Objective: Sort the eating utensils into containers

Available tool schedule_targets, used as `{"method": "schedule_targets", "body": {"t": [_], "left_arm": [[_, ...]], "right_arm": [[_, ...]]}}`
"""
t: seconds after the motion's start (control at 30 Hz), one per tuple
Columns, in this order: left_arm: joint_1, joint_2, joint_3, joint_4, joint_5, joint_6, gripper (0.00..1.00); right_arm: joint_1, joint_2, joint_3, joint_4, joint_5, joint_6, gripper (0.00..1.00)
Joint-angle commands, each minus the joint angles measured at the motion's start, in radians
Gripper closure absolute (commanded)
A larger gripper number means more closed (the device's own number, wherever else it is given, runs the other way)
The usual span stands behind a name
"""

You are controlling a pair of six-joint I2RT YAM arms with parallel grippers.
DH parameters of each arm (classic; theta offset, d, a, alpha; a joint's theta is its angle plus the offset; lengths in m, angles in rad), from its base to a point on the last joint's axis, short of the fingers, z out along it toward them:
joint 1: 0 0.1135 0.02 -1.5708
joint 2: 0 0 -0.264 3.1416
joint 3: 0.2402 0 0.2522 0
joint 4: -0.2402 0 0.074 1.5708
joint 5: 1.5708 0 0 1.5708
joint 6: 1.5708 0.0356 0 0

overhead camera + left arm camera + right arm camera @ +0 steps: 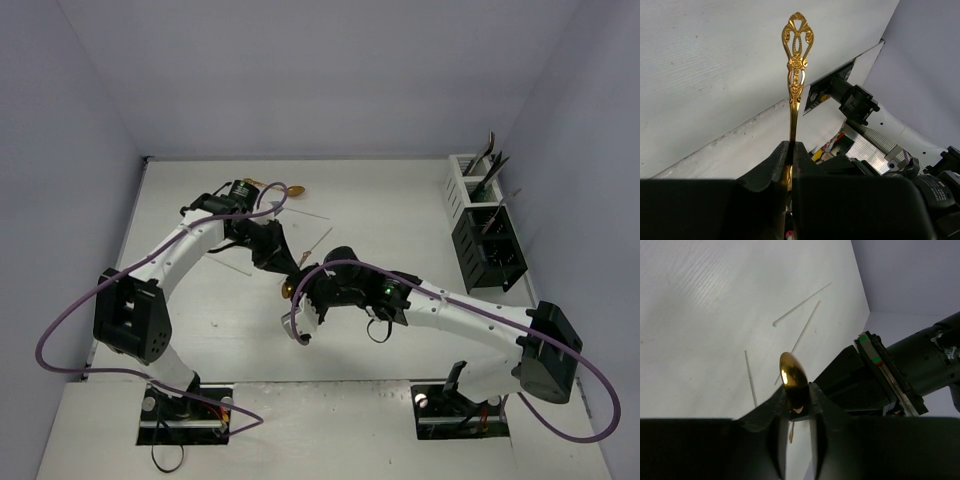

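A gold spoon is held in the air between both arms. Its ornate handle (796, 50) sticks out past my left gripper (791, 145), which is shut on the stem. Its bowl (792, 377) sticks out past the fingertips of my right gripper (797, 392), which are still closing. From above, the spoon (287, 290) shows where the left gripper (281, 266) and right gripper (294, 293) meet, mid-table. A white container (466, 182) with dark-handled utensils (492, 157) and a black container (488, 250) stand at the far right. A second gold spoon (285, 189) lies at the back.
Pale chopsticks (300, 213) lie scattered on the white table under and behind the grippers, and three of them (801, 304) show in the right wrist view. Purple cables (70, 315) loop off both arms. Grey walls close in the table on three sides.
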Motion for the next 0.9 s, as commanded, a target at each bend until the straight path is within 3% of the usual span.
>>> {"method": "schedule_targets", "body": {"t": [0.0,0.1,0.23,0.27,0.3,0.4,0.5,0.6,0.63,0.7,0.87], "left_arm": [[-0.012,-0.06,0.009,0.037,0.024,-0.029,0.94],[-0.013,-0.066,-0.013,0.059,0.034,-0.04,0.76],[-0.013,-0.084,-0.024,0.085,0.022,-0.043,0.26],[-0.012,-0.09,-0.024,0.086,0.007,-0.039,0.16],[-0.01,-0.094,-0.021,0.086,-0.007,-0.032,0.13],[0.007,-0.097,0.016,0.087,-0.051,0.016,0.12],[0.084,-0.115,0.07,0.108,-0.207,0.122,0.12],[0.199,-0.261,-0.012,0.403,-0.307,0.119,0.12],[0.242,-0.309,-0.076,0.53,-0.302,0.129,0.12],[0.273,-0.332,-0.101,0.571,-0.318,0.204,0.12],[0.303,-0.301,-0.026,0.485,-0.333,0.38,0.12]], "right_arm": [[-0.009,-0.01,0.042,0.038,0.008,-0.001,0.94],[-0.008,-0.009,0.043,0.038,0.005,-0.008,1.0],[-0.001,-0.022,0.042,0.038,-0.003,-0.011,1.0],[0.004,-0.028,0.04,0.038,-0.001,-0.011,1.0],[0.01,-0.035,0.039,0.038,0.0,-0.008,1.0],[0.029,-0.062,0.038,0.038,0.01,0.021,1.0],[0.036,-0.102,0.055,0.042,0.047,0.17,1.0],[0.015,-0.138,0.101,0.072,0.171,0.409,1.0],[-0.009,-0.155,0.108,0.085,0.191,0.518,1.0],[-0.076,-0.193,0.134,0.098,0.269,0.703,1.0],[-0.318,-0.283,0.192,0.105,0.564,1.083,1.0]]}}
